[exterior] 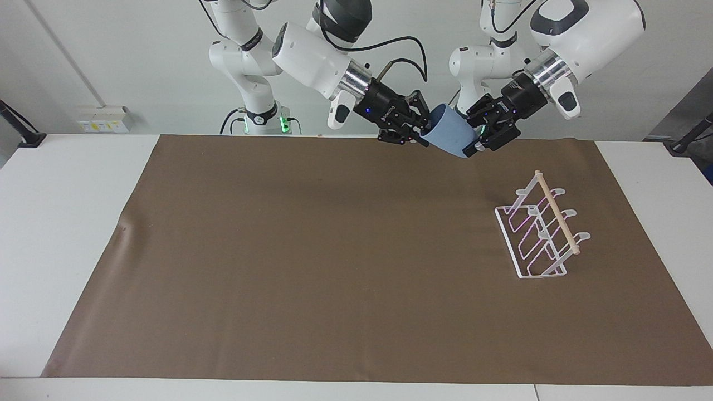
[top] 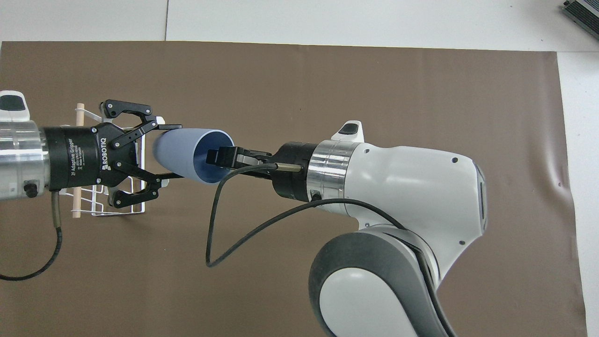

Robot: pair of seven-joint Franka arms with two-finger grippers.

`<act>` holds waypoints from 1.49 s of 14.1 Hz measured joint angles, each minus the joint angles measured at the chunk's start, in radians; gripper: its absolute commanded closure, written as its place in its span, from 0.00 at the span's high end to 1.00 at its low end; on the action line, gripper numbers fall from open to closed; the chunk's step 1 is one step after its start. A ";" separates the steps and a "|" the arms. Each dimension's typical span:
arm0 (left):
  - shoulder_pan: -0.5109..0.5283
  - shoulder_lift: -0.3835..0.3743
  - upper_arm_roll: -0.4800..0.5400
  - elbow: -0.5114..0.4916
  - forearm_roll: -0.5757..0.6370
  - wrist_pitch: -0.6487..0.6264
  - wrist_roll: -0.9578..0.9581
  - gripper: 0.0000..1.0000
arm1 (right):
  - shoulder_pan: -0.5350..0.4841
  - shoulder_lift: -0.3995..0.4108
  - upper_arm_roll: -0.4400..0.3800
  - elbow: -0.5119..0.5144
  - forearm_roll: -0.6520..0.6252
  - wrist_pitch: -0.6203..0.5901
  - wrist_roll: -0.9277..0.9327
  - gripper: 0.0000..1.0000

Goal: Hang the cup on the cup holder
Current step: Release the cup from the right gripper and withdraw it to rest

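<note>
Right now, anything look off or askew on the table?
Nothing spilled or damaged. The cup is tilted in mid-air between the left gripper, shut on its base, and the right gripper at its rim. The cup holder stands upright on the brown mat, which has a small wrinkle toward the right arm's end.

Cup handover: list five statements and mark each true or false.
1. The cup is in the air between both grippers. True.
2. The cup hangs on the holder. False: the holder's pegs are bare.
3. The left gripper clamps the cup's narrow base end. True.
4. The cup's mouth faces the left gripper. False: it faces the right gripper.
5. The holder stands at the right arm's end of the table. False: the left arm's end.
</note>
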 measured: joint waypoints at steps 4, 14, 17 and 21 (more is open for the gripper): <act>0.000 0.001 0.001 0.003 0.097 0.008 0.018 0.00 | 0.000 0.000 0.000 0.000 0.000 0.000 0.002 1.00; -0.039 0.004 -0.028 0.005 0.627 0.019 0.092 0.00 | -0.028 -0.002 -0.088 0.019 -0.030 0.001 -0.016 1.00; -0.054 0.005 -0.030 0.006 0.791 0.020 0.092 0.00 | -0.032 -0.001 -0.190 0.066 -0.212 -0.125 -0.020 1.00; -0.051 0.011 -0.026 0.003 0.941 0.089 0.146 0.00 | -0.038 0.010 -0.348 0.209 -0.480 -0.461 -0.028 1.00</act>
